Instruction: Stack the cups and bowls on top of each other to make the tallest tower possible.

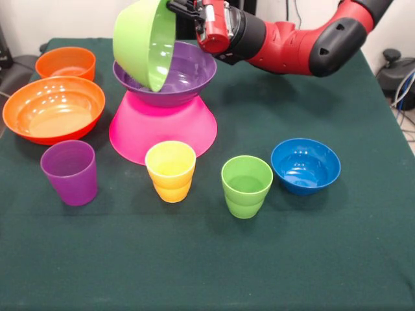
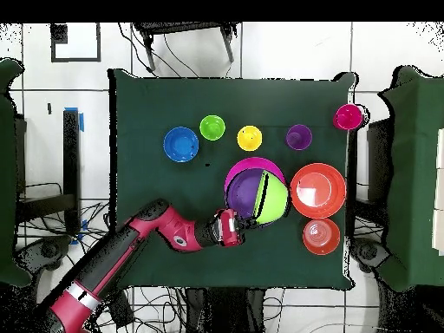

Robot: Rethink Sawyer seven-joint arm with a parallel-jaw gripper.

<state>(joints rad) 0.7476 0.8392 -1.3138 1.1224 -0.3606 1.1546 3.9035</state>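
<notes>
The tower stands at the table's middle: an inverted pink bowl with a purple bowl upright on it. My gripper is shut on the rim of the lime green bowl. It holds that bowl tipped on its side, with the lower edge inside the purple bowl. The overhead view shows the gripper, the lime green bowl and the purple bowl. The purple cup, yellow cup and green cup stand in a row in front. The red cup shows only in the overhead view.
The large orange bowl and the small orange bowl sit left of the tower. The small blue bowl sits at the right of the cup row. My arm reaches in from the upper right.
</notes>
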